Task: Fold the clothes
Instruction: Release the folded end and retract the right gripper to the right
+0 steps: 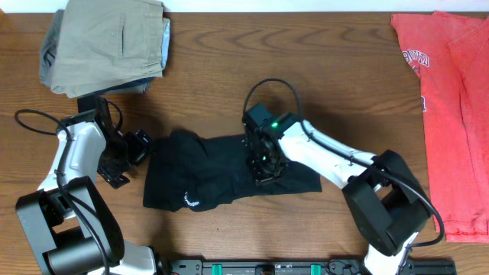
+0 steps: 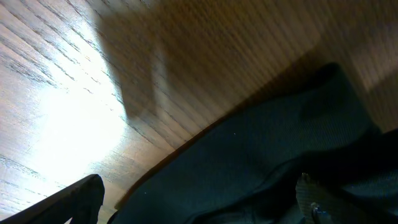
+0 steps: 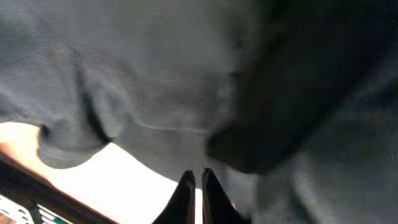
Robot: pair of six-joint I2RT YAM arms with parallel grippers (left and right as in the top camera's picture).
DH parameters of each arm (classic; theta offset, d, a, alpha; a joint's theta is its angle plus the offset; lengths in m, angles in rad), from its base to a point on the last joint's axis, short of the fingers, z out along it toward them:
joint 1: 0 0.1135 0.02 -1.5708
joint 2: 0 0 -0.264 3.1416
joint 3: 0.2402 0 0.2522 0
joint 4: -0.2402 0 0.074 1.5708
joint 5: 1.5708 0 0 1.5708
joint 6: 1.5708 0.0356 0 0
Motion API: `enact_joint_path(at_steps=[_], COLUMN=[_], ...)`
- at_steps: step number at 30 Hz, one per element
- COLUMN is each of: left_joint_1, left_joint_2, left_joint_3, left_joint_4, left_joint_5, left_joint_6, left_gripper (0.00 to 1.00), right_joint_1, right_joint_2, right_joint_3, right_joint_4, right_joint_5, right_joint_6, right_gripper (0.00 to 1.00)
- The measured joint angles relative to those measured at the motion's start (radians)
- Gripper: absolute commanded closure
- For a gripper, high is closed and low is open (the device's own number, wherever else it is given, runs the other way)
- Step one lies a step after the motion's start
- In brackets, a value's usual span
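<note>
The black shirt point(image 1: 206, 172) lies crumpled and partly folded on the wooden table, with small white lettering near its front edge. My left gripper point(image 1: 134, 153) is at the shirt's left edge. In the left wrist view its fingers point(image 2: 199, 186) are spread wide with black fabric point(image 2: 261, 143) between them, not pinched. My right gripper point(image 1: 263, 164) points down onto the shirt's right-middle part. In the right wrist view its fingertips point(image 3: 195, 174) are almost touching, at the edge of the fabric point(image 3: 155, 74) over bright table, with nothing clearly held.
Folded khaki trousers point(image 1: 107, 42) lie at the back left. A red-orange T-shirt point(image 1: 451, 99) with white print lies along the right edge. Bare wood table point(image 1: 306, 53) shows behind the shirt. The arms' base rail point(image 1: 260, 267) runs along the front edge.
</note>
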Motion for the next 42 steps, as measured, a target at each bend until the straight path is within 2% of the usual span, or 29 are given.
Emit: enact_joint_path(at_steps=[5,9,12,14,21,42], left_joint_1=[0.0,0.0,0.0,0.0,0.0,0.0], left_joint_2=[0.0,0.0,0.0,0.0,0.0,0.0], left_joint_3=[0.0,0.0,0.0,0.0,0.0,0.0], left_joint_4=[0.0,0.0,0.0,0.0,0.001,0.004], left_joint_5=[0.0,0.0,0.0,0.0,0.0,0.0], left_joint_6=[0.0,0.002,0.004,0.004,0.004,0.004], left_gripper=[0.0,0.0,0.0,0.0,0.0,0.0], right_joint_1=[0.033,0.029,0.014,-0.011,-0.084,-0.002], right_joint_2=[0.004,0.001,-0.022,-0.051,-0.077,-0.077], right_joint_3=[0.0,0.003,0.007,0.015,0.01,-0.157], right_joint_4=[0.017,-0.052,-0.105,-0.133,-0.14,0.108], right_joint_5=[-0.027,-0.019,0.034,0.087,0.18,0.043], right_joint_6=[0.019,0.024,0.03,0.032,0.034,0.089], right_gripper=[0.99,0.99,0.88,0.85,0.91,0.87])
